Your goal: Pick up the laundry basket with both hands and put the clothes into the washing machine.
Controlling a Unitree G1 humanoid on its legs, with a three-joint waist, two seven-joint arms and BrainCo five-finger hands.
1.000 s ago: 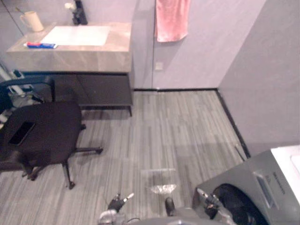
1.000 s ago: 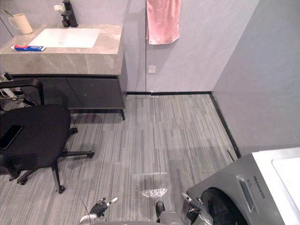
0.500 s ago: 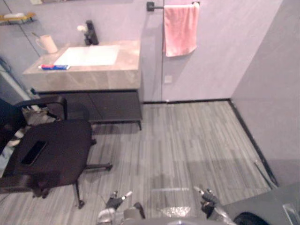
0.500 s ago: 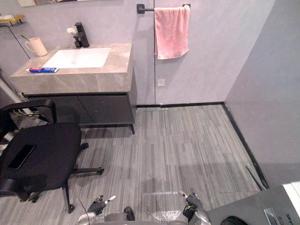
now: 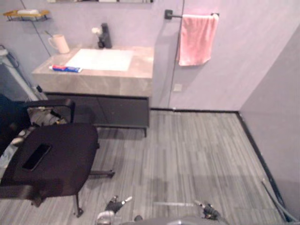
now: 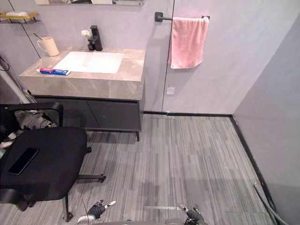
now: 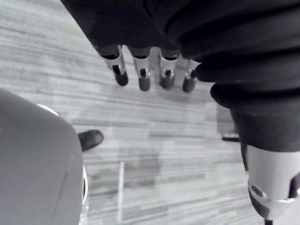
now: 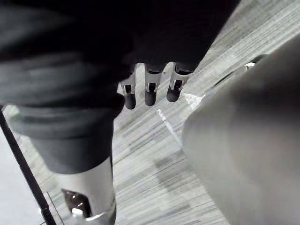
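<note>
My left hand hangs low at the bottom edge of the eye views, over the grey plank floor. In the left wrist view its fingers are straight and hold nothing. My right hand hangs at the same height a little to the right. Its fingers in the right wrist view are also straight, with only floor beyond them.
A black office chair with a phone on its seat stands at the left. Behind it is a vanity with a sink, a cup and a toothpaste tube. A pink towel hangs on the back wall. A grey wall closes the right side.
The camera has swung up and to the left, so the washing machine at the lower right has left the picture. Both hands stay low and empty.
</note>
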